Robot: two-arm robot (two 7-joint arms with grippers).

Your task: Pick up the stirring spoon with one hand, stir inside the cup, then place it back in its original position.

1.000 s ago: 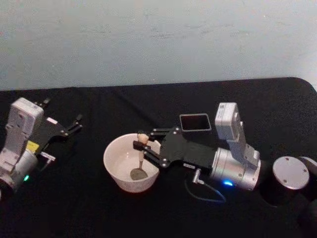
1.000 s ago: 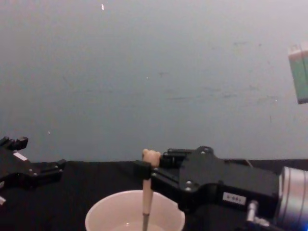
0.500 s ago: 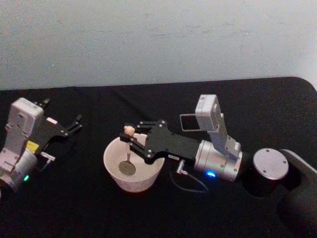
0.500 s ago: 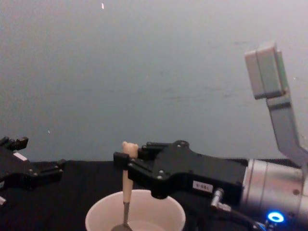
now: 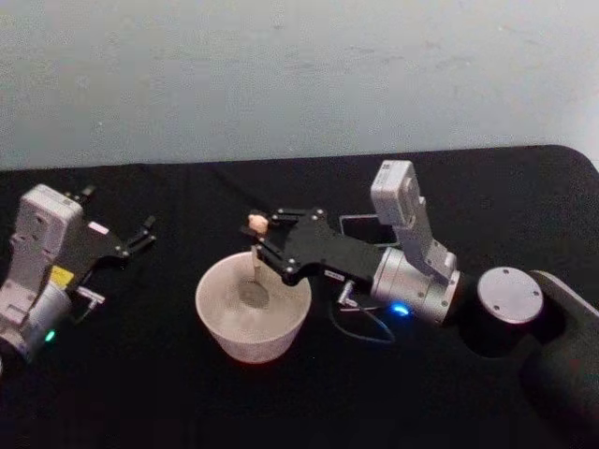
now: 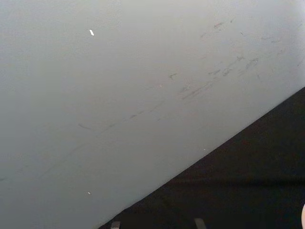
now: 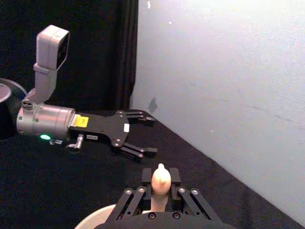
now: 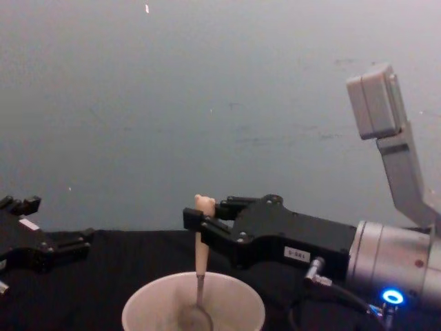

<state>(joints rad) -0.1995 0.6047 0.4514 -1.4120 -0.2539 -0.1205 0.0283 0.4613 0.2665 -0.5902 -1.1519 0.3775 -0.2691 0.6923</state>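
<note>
Jaws of right gripper [image 5: 265, 238] clamp stirring spoon [image 5: 254, 267] standing in cup [image 5: 245, 342].

Cup [image 5: 245, 344]: you see it wide, cream-white, upright, mid-scene. Stirring spoon [image 5: 255, 265]: near-upright inside cup, toward far side; metal bowl down on cup floor; beige handle, bear head above rim, pinched in right gripper [image 5: 263, 245].

Base of the cup [image 8: 160, 295] below the chest view's edge
</note>
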